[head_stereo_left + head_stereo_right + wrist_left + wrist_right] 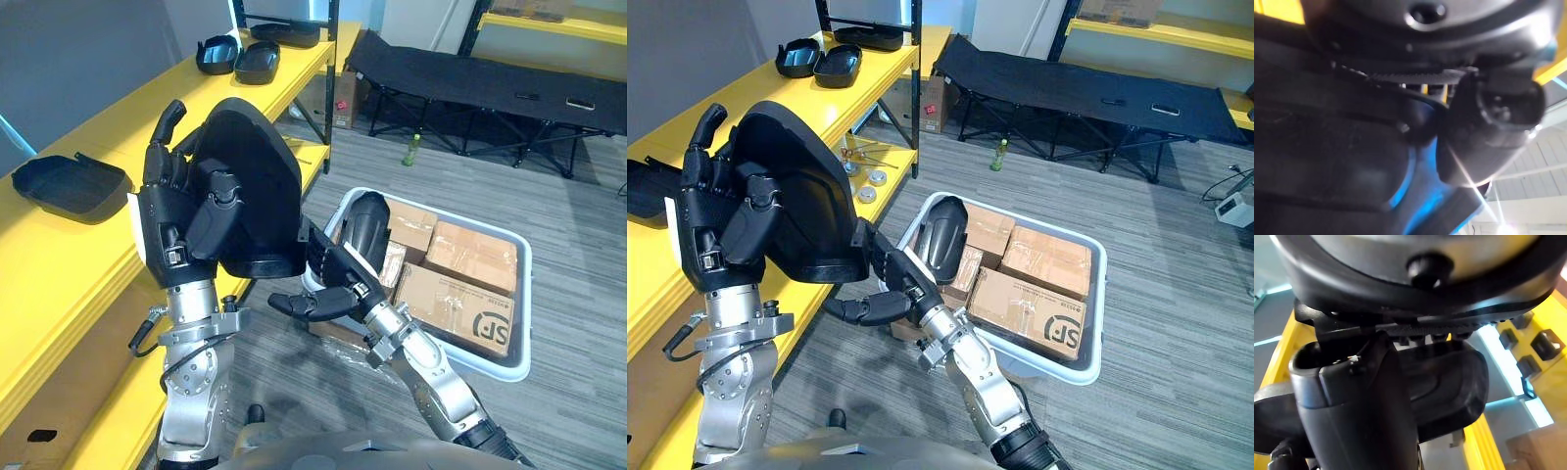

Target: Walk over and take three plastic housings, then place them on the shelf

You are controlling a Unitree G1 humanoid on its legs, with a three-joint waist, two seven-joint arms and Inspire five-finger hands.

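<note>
**Housing held up beside the shelf**

The left hand [176,225] grips a black plastic housing [260,186] upright beside the yellow shelf [59,255]. The right hand [328,294] lies loosely extended just beneath it. A second housing [367,223] stands in a white bin [526,294].

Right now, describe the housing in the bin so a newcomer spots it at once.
Right of the yellow shelf, a white bin of cardboard boxes sits on the floor. At its corner nearest the shelf a black housing stands on edge: the one dark, glossy, curved thing among brown boxes.
</note>
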